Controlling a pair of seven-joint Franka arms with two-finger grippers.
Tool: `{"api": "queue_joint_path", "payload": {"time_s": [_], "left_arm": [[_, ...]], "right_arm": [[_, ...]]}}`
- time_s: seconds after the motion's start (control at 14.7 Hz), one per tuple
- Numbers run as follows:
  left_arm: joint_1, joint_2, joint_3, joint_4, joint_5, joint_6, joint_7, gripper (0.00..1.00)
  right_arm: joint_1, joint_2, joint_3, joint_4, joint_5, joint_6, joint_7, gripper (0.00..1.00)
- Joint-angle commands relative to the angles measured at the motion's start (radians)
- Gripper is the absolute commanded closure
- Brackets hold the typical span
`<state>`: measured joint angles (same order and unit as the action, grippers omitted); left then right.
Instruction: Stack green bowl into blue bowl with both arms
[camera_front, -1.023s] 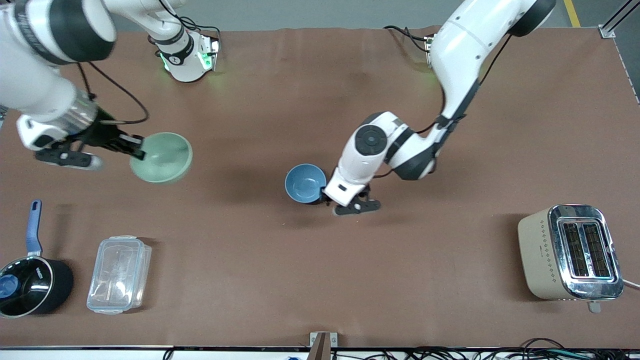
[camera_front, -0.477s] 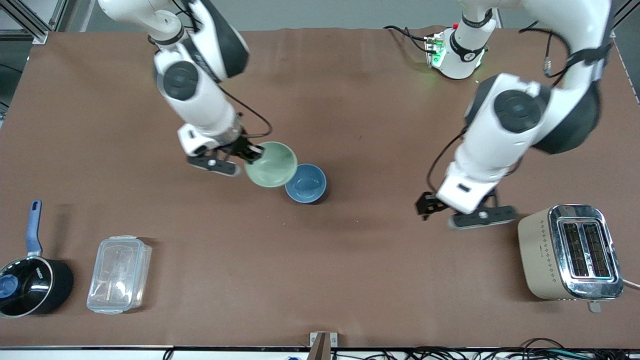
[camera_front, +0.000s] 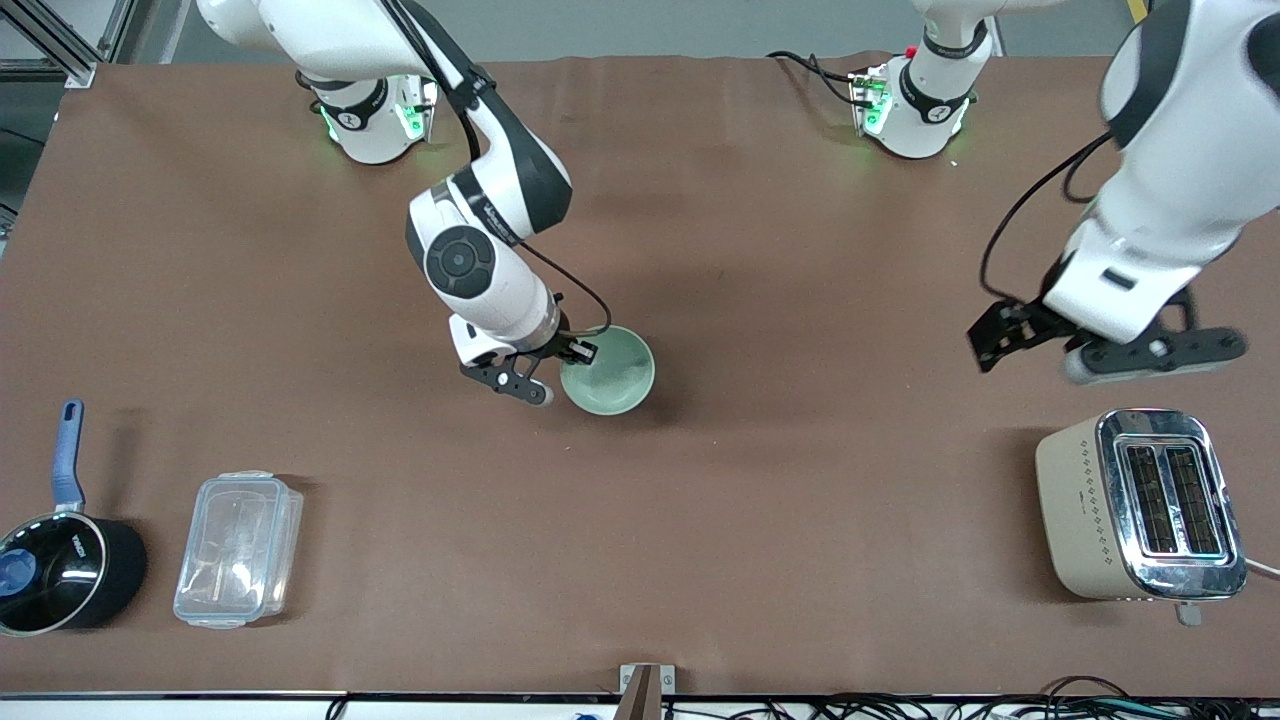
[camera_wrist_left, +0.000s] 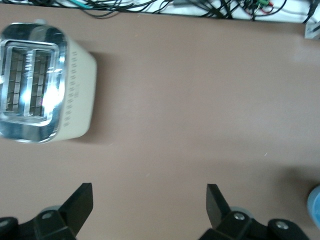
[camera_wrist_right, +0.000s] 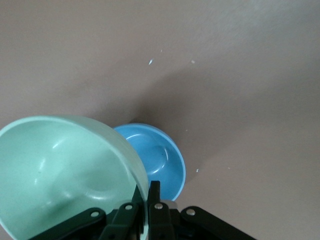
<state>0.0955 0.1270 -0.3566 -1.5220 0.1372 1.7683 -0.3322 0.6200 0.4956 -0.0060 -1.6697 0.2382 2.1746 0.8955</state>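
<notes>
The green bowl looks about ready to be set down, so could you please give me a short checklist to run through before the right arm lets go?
1. Right gripper clamped on the green bowl rim: ok.
2. Green bowl over the blue bowl: ok in the front view, which hides the blue one.
3. Green bowl seated in the blue bowl: not ok; the right wrist view shows it tilted and above.
4. Blue bowl upright and empty: ok.
5. Left gripper away from the bowls, jaws open, near the toaster: ok.
</notes>
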Motion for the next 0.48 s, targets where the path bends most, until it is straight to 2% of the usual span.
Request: {"api": "queue_joint_path", "payload": {"time_s": [0.0, 0.2, 0.41], "left_arm": [[0.021, -0.084, 0.002, -0.032, -0.024, -0.079, 0.068, 0.0], [0.043, -0.135, 0.022, -0.037, -0.04, -0.141, 0.117, 0.0], [-0.068, -0.161, 0.215, -0.04, -0.102, -0.229, 0.241, 0.0]], "right_arm": [[0.044, 0.008, -0.006, -0.017, 0.023, 0.01, 0.003, 1.0], [0.053, 0.021, -0.006, -0.047, 0.023, 0.014, -0.001, 1.0], [0.061, 0.023, -0.006, -0.062, 0.023, 0.045, -0.001, 1.0]]}}
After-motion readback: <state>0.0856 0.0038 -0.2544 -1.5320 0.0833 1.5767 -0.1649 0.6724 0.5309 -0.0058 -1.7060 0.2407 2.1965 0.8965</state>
